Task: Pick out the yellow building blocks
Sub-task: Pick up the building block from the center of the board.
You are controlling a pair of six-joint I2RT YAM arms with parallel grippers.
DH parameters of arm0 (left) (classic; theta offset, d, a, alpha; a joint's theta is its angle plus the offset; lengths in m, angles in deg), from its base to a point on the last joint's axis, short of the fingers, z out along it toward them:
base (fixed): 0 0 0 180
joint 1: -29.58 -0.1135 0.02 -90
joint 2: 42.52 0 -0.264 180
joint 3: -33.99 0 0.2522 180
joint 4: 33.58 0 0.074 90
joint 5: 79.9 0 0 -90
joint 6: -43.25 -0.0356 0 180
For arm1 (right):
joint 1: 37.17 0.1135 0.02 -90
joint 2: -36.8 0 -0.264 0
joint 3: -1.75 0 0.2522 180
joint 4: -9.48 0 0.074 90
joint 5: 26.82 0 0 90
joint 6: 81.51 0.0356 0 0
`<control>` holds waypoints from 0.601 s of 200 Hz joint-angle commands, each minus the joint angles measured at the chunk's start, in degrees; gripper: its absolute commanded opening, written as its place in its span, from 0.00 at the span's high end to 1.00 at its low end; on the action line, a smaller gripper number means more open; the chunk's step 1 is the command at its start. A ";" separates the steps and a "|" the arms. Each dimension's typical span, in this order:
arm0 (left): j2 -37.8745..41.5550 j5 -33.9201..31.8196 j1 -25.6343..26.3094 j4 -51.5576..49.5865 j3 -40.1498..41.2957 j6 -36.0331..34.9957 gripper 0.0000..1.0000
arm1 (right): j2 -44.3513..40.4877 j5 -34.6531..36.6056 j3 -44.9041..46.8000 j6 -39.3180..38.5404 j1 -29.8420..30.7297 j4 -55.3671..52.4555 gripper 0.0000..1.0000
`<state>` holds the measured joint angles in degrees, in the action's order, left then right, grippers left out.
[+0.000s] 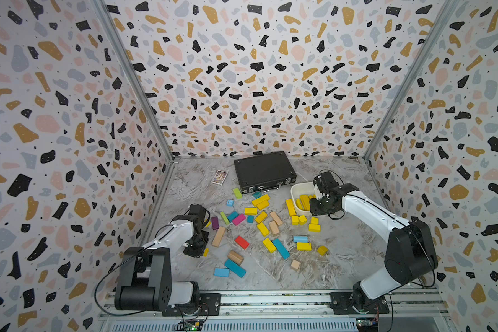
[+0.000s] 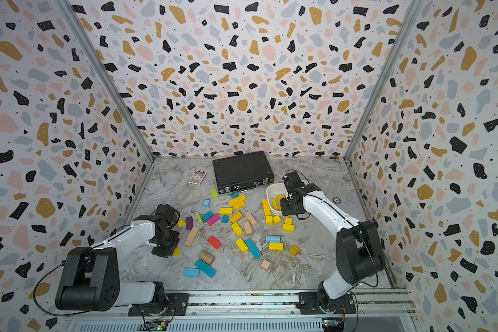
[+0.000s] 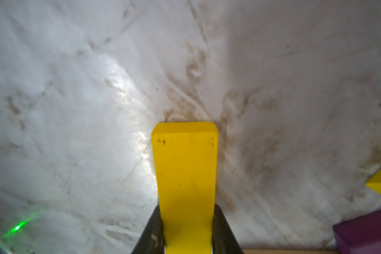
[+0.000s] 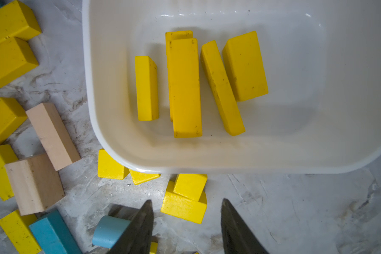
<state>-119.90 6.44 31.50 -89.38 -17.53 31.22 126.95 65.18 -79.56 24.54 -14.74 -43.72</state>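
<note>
Left wrist: left pincer (image 3: 187, 209) narrow, clamping yellow block (image 3: 185, 167) jutting beyond tips; right pincer (image 4: 186, 200) spread, empty.

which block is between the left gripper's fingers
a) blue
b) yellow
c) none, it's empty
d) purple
B: in the left wrist view a yellow block stands between the left gripper, whose two dark fingers lie against its sides.
</note>
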 commanded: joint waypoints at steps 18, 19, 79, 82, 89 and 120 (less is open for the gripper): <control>7.15 1.91 -0.12 4.18 0.71 -15.97 0.95 | -2.16 -1.31 -1.45 0.54 -0.12 -1.74 0.49; 7.33 2.04 -0.09 4.30 0.69 -16.30 0.95 | -2.21 -1.39 -1.49 0.55 -0.12 -1.76 0.49; 15.07 10.47 8.99 10.71 -3.09 -32.38 1.00 | -3.66 -9.16 -1.58 4.32 0.77 -0.31 0.51; 15.29 10.90 9.85 11.80 -3.09 -32.86 1.00 | -3.72 -9.75 -1.66 4.57 0.91 -0.22 0.52; 15.78 11.57 11.74 14.09 -3.10 -33.39 1.00 | -3.84 -10.96 -1.91 5.11 1.32 0.02 0.52; 16.24 14.02 20.22 24.92 -4.34 -35.75 1.00 | -4.66 -16.11 -3.53 7.08 2.63 0.06 0.52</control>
<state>-104.28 17.32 46.62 -75.22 -19.06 0.91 124.89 54.90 -80.17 29.09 -13.07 -43.37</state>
